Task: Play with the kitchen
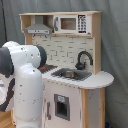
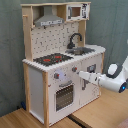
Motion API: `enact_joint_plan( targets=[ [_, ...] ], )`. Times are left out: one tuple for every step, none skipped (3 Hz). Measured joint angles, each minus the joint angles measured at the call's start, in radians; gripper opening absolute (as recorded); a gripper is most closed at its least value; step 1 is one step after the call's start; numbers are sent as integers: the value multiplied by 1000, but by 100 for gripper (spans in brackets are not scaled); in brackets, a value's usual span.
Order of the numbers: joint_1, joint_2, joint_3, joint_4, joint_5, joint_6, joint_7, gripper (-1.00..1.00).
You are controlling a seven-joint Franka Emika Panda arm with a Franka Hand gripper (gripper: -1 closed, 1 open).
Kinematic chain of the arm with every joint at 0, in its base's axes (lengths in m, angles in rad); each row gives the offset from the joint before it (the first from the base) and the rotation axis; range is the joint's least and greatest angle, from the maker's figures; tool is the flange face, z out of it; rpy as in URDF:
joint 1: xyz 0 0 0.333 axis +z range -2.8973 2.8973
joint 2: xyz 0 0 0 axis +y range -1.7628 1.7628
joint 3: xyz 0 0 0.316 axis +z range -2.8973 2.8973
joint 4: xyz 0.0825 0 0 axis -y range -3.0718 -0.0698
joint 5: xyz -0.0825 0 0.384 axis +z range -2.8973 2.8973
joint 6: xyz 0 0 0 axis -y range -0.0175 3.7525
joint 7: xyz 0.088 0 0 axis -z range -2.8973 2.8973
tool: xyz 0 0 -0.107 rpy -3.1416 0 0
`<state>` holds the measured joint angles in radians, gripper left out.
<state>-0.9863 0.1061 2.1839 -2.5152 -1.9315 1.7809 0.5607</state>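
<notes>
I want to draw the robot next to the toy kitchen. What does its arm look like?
The arm is fat, rounded and glossy white, made of smooth curved shells with dark grey bands at the joints. In the second exterior view it narrows to a slim white gripper with a small blue light near the wrist. No loose cables or readable markings show.

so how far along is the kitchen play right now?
Early. Nothing looks changed on the kitchen: the oven door sits shut. In hand: in the second exterior view the gripper points at the front panel near the knobs, contact unclear. Left: actually operating a knob or door.
</notes>
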Motion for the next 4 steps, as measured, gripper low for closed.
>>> enact_joint_plan(
  targets=[
    [0, -7, 11, -11, 0, -1, 99, 100],
    [0, -19, 20, -23, 0, -2, 204, 100],
    [0, -37, 25, -32, 0, -2, 310, 100],
    [1, -60, 30, -38, 0, -2, 418, 100]
  ],
)
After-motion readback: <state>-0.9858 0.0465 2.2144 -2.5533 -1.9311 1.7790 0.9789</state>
